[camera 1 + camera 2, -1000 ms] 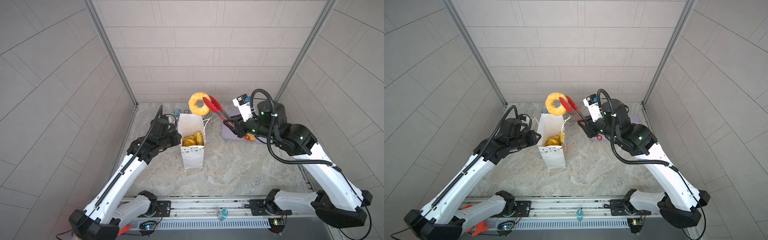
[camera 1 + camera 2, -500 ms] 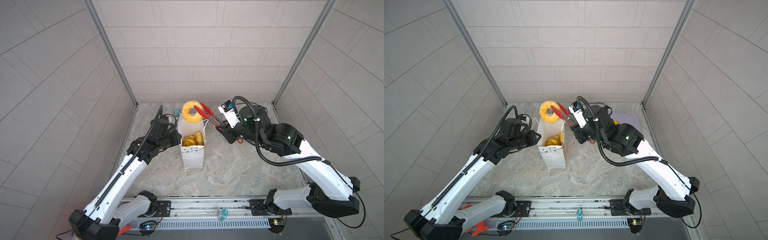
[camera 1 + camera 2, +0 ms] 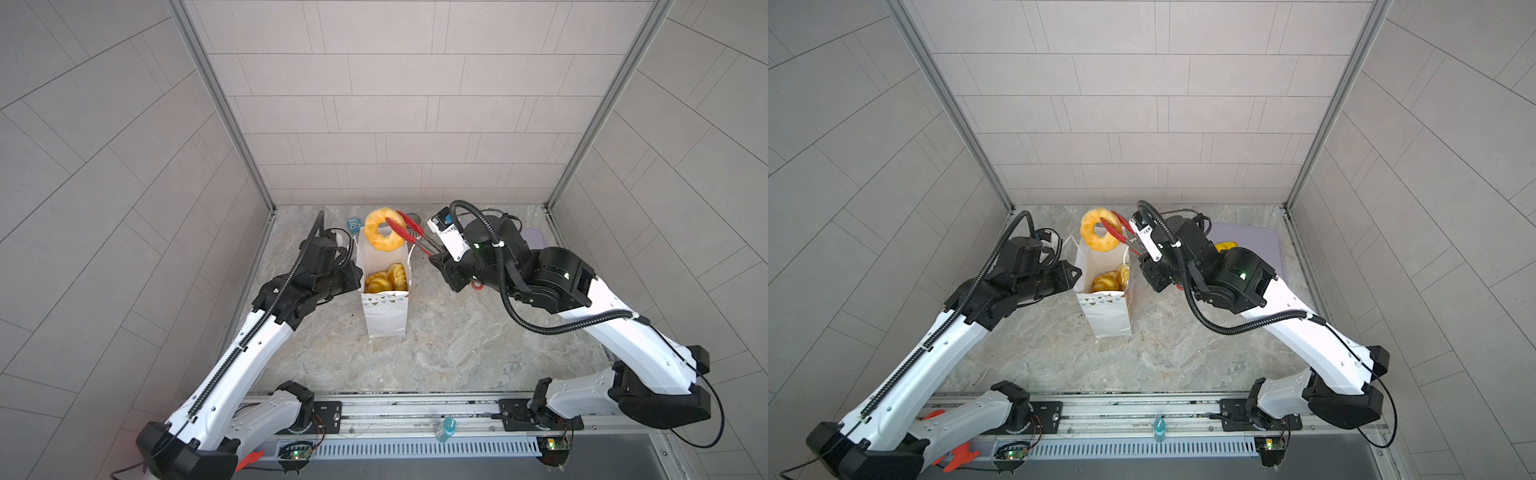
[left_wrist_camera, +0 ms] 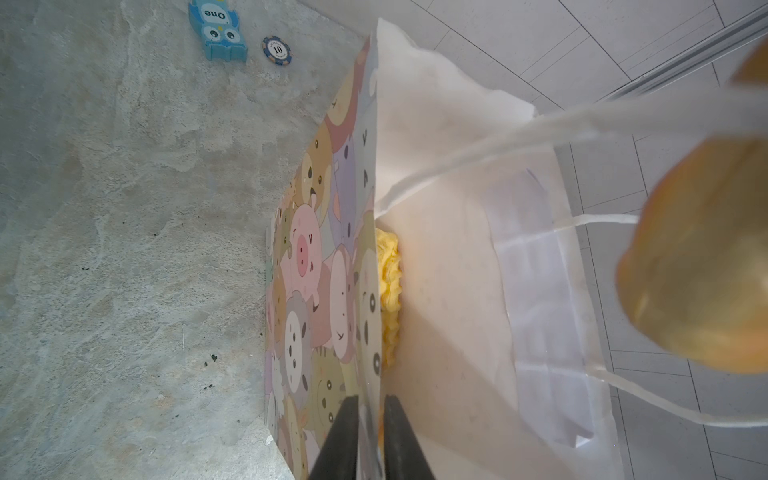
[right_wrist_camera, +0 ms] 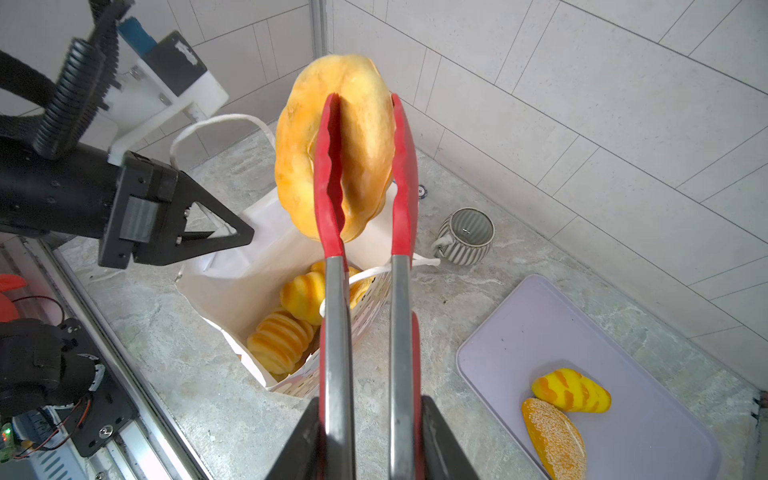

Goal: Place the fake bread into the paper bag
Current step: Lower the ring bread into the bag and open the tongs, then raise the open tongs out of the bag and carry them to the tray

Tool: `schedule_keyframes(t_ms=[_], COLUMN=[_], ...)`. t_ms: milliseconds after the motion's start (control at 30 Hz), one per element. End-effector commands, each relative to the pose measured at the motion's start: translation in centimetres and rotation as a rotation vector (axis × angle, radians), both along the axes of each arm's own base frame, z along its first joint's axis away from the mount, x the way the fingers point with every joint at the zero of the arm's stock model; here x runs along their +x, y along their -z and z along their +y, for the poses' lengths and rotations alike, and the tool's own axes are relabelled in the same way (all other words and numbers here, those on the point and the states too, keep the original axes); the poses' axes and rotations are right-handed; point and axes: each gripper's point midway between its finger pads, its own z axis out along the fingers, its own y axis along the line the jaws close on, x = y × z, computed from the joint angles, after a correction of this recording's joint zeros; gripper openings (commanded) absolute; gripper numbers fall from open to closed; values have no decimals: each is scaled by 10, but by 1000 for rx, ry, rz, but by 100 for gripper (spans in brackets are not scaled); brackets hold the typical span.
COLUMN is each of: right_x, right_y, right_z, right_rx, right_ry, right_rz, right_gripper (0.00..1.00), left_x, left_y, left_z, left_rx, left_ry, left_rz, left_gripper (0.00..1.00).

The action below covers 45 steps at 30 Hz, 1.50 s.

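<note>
Visibly, the ring bagel is glossy golden-yellow.

White arms, black joints (green light, apparently).

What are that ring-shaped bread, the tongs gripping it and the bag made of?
Ring-shaped bread: likely foam or soft plastic; glossy, painted-looking browning.
Tongs: bare shiny metal arms, matte red tips, probably silicone.
Bag: thin white paper, creased inside, cartoon print outside, cord handles.
</note>
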Motion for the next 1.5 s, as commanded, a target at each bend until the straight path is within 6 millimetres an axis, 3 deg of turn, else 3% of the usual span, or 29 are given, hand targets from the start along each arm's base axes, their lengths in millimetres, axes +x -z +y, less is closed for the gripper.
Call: schedule_keyframes(t_ms=[0,467,767,1033,1467], right_x=[3,5,2,-4,0], right_y=[-6,18,21,15,-4], right_z=[-2,4,4,8,-2], right_rx=[-16,-127,-137,-95,-39], right_ry=[18,21,18,-12,43], right_rz=[-36,-19,-19,-15,-72], right_gripper=[35,36,41,52,50], left_x=[0,-1,0,0,-1], left_y=[-5,-2,-3,-3,-4], left_z=[4,4,3,3,4], left_rx=[-5,-4,-9,-8,-8], left_ry=[-19,-17,-17,-19,-19], left_rz=[-17,-11,-11,-11,-13], left_gripper=[18,18,18,18,18])
